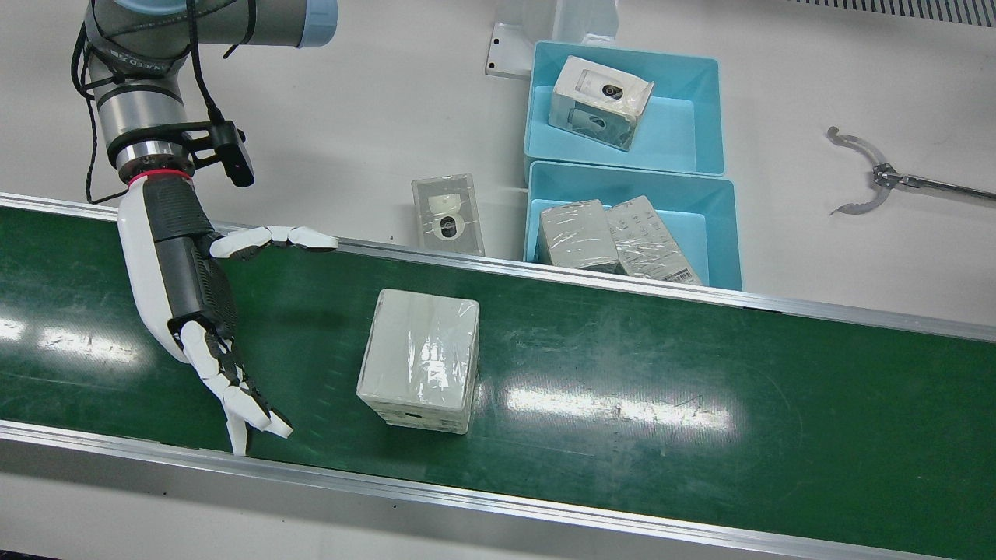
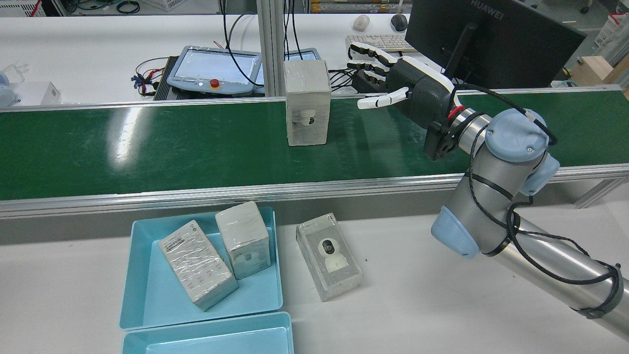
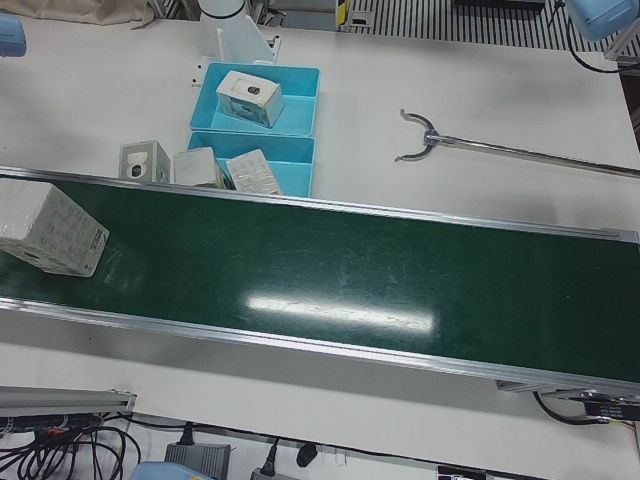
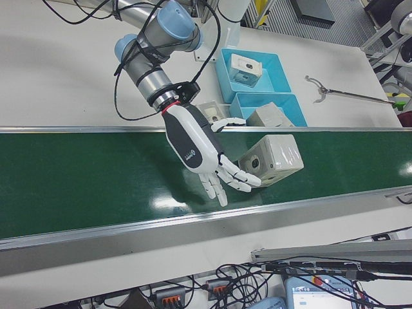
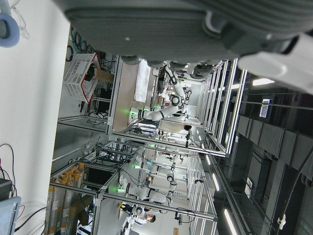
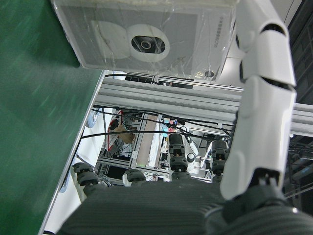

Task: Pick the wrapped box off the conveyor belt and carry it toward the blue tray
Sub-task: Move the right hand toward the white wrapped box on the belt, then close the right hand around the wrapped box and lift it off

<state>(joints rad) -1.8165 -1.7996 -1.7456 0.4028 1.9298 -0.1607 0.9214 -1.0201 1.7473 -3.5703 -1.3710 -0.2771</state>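
Note:
The wrapped box (image 1: 420, 358) stands on the green conveyor belt (image 1: 700, 365), white with a camera picture on one side (image 2: 307, 101). My right hand (image 1: 183, 288) hovers over the belt beside it, open, fingers spread toward the box without touching it (image 2: 413, 86) (image 4: 199, 145). In the right hand view the box (image 6: 146, 34) lies ahead of the fingers (image 6: 264, 98). The near blue tray (image 1: 712, 233) holds two wrapped boxes. Of my left hand the dark palm (image 5: 161, 29), white thumb and fingertips show, in its own view.
A second blue tray (image 1: 669, 132) behind the first holds one box. Another wrapped box (image 1: 447, 214) lies on the white table beside the trays. A metal grabber tool (image 1: 864, 171) rests on the table far from the right arm. Aluminium rails edge the belt.

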